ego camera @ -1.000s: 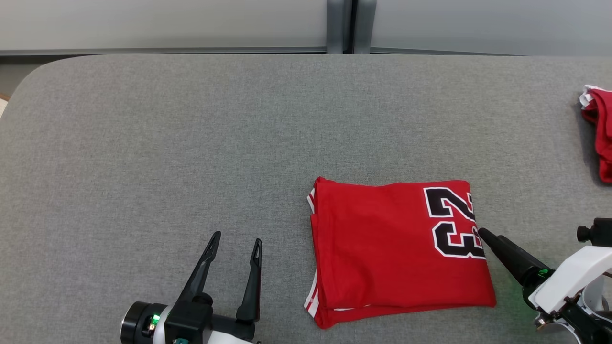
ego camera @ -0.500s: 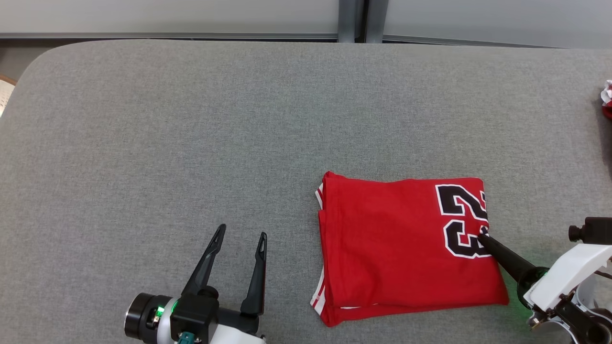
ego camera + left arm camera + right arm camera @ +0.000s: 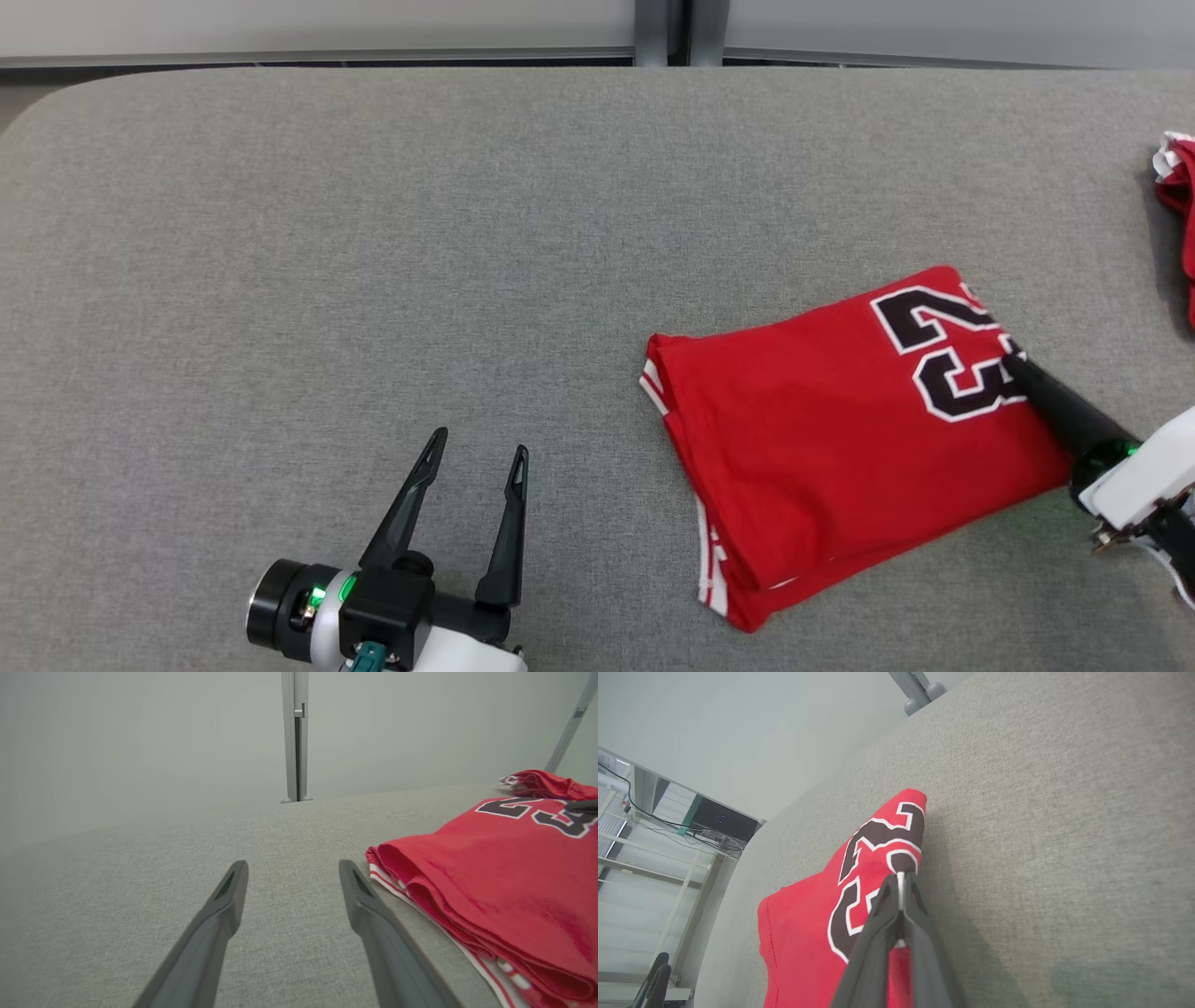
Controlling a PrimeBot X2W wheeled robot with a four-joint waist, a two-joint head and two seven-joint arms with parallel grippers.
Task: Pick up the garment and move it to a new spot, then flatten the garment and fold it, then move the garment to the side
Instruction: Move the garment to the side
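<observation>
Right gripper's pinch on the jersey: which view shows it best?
Right wrist view: the right gripper is shut on the jersey, at its edge beside the black number. The head view shows it from above as one dark finger at that edge. The left wrist view catches its dark tip, far right.

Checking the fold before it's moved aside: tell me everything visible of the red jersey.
The red jersey is soft-looking fabric folded into a layered rectangle, with a black 23 outlined in white at its right end and white-striped trim along the left edge. It lies askew on the grey table, numbered end farther away. The right gripper is shut on its right edge at the number; the open left gripper is apart from it.
</observation>
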